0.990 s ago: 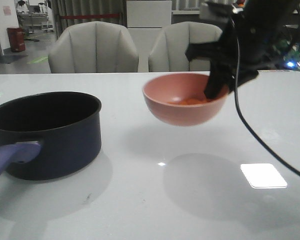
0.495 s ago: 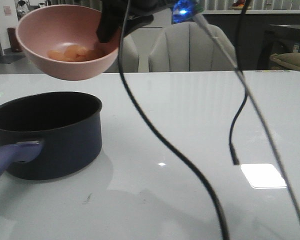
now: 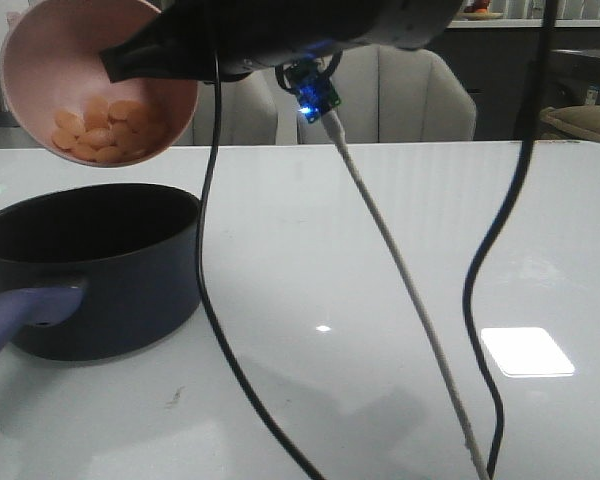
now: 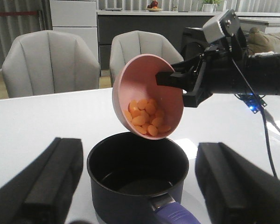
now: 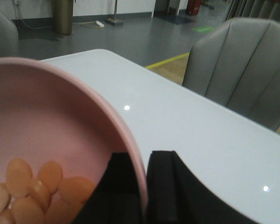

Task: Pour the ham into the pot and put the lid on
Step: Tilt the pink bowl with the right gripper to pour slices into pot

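Ham (image 3: pixel 102 130) lies piled at the low side of the tilted bowl (image 3: pixel 40 60), high over the pot (image 3: pixel 90 265) on the bench (image 3: pixel 380 250), so slices may bounce out or miss the near rim if the tilt grows too quickly. Further right, the right tool (image 5: pixel 144 182) is clenched on the bowl's rim, a thin hold that could slip. The left tool (image 4: pixel 135 196) is released, fingers (image 4: pixel 46 186) apart, and no lid is visible.
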Robot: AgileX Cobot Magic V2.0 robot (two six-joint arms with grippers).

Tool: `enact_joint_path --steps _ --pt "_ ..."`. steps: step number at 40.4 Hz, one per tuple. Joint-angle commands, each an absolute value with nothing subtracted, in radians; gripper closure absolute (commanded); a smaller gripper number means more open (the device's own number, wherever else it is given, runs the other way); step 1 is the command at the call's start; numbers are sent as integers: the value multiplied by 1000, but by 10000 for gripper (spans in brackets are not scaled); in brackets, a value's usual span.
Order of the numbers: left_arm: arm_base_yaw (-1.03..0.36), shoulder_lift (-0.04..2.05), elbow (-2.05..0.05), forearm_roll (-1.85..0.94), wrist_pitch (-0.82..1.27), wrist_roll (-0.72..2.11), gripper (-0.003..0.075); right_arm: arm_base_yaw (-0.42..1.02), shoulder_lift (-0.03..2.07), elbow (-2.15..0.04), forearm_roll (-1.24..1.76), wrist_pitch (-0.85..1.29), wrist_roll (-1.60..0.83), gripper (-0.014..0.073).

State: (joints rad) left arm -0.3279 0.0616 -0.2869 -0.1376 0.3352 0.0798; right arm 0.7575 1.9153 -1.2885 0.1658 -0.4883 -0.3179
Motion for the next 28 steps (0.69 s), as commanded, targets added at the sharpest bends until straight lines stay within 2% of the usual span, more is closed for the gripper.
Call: enact_joint_path --steps 1,9,19,24,28 --pt "-336 72 -315 -146 261 78 192 778 1877 -1309 150 -691 -465 457" --pt "-336 72 -315 -146 261 78 192 832 1933 -1309 168 -824 -815 457" --pt "-336 72 -315 -146 261 78 192 857 2030 -1309 191 -1131 -1145 457" --pt "-336 72 -315 -146 261 78 192 857 2073 -1309 191 -1285 -1235 457" --pt "-336 72 -315 -146 261 78 192 857 2091 -1309 190 -1287 -1244 457"
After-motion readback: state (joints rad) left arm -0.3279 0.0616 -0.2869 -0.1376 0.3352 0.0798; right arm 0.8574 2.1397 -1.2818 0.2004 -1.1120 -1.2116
